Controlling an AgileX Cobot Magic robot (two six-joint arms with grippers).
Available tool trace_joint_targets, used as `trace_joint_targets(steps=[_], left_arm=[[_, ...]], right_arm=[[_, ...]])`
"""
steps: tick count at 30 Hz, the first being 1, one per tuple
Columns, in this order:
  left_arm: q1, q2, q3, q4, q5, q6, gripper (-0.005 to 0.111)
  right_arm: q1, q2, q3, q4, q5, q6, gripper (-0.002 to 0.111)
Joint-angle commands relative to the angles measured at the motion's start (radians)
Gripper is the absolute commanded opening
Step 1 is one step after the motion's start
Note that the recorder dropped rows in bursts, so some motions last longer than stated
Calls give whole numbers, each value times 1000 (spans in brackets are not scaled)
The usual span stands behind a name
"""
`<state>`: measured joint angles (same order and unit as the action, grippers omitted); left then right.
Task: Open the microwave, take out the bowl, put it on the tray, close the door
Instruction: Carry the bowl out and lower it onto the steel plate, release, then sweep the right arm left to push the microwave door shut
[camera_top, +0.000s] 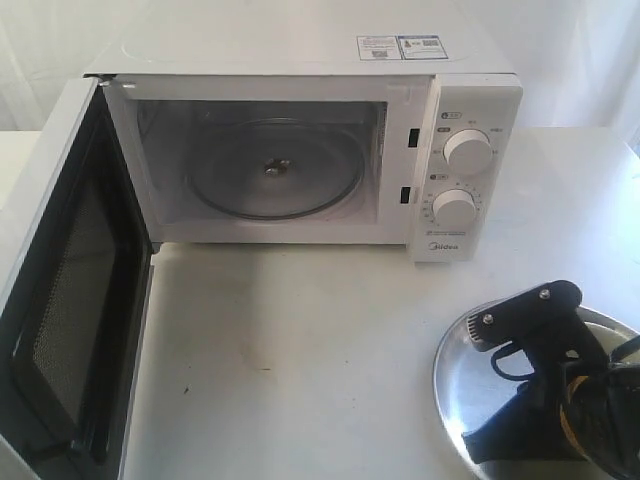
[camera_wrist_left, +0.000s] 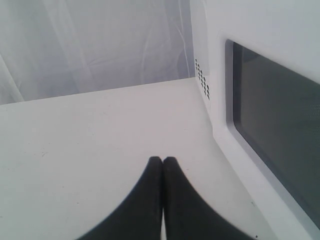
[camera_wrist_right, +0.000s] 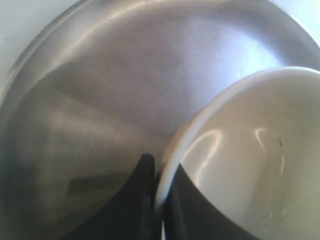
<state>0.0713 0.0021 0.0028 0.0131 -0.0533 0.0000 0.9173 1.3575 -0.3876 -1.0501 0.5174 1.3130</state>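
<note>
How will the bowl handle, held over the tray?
The bowl looks glossy and rigid, so probably slippery in the right gripper, which pinches only its rim. On the smooth steel tray it may slide or rock if released tilted.

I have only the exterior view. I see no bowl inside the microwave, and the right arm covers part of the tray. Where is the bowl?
Observer: The right wrist view shows the bowl above the tray, its rim pinched in the right gripper.
Operator: And the left one? My view does not show it.
Observer: The left gripper is shut and empty, beside the outer side of the open door.
</note>
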Motion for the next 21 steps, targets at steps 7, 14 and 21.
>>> trace_joint_targets(steps=[7,14,21], left_arm=[[-2,-2,-3,-6,1,0,0],[-2,-2,-3,-6,1,0,0],[-2,-2,-3,-6,1,0,0]], right_arm=[[1,1,5,1,-59,8,19],[1,-9,-10,-81,-85,19,42],[1,-188,-93,-197,-417,56,38]])
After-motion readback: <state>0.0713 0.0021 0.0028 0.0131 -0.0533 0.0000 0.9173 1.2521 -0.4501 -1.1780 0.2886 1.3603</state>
